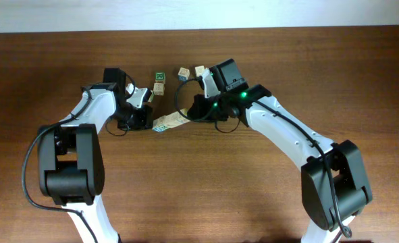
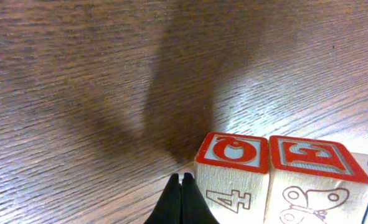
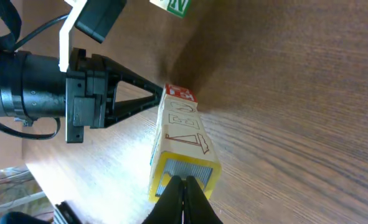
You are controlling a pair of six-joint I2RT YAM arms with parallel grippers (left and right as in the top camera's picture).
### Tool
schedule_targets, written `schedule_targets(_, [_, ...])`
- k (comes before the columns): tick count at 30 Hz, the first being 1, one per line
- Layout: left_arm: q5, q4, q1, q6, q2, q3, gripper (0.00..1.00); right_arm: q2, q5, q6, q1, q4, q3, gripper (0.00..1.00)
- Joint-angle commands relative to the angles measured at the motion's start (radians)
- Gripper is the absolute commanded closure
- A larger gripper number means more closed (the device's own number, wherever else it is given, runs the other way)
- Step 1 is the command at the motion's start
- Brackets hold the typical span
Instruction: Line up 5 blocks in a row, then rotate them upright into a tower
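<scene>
Both arms lean in toward the middle of the table (image 1: 267, 196), meeting at a short row (image 3: 180, 134) of blocks that lies end to end, its right end raised off the wood, slanted a little across the overhead view. How many blocks make up the row I cannot tell for sure.

The left gripper (image 2: 182, 186) has its jaws pinched together with nothing between them. Its tips sit low on the table, right at the bottom corner of the row's end block, the O block (image 2: 232, 152), whose red-framed face points up. The E block (image 2: 311, 158) butts against it, also red-framed on top, with a butterfly drawn on its side.

At the other end the right gripper (image 3: 185, 190) is likewise closed on nothing – its joined tips meet the yellow-framed end face of the row. So the row lies between the two closed tips.

Farther back stand a few loose blocks (image 1: 199, 70), well apart from the row. Two are near the right arm's wrist, and one is just beside a green-topped cube (image 1: 159, 75).
</scene>
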Motion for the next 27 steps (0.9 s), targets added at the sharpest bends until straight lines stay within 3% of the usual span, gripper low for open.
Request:
schedule_targets(1, [0.167,-0.012,-0.038,0.002,0.007,0.018,1.0,0.022,0.011,-0.003,0.084,0.027,0.002,0.96])
schedule_targets(27, [0.166,-0.026,-0.048,0.002,0.007,0.018,1.0,0.029,0.061,0.027,0.117,0.081,0.008,0.96])
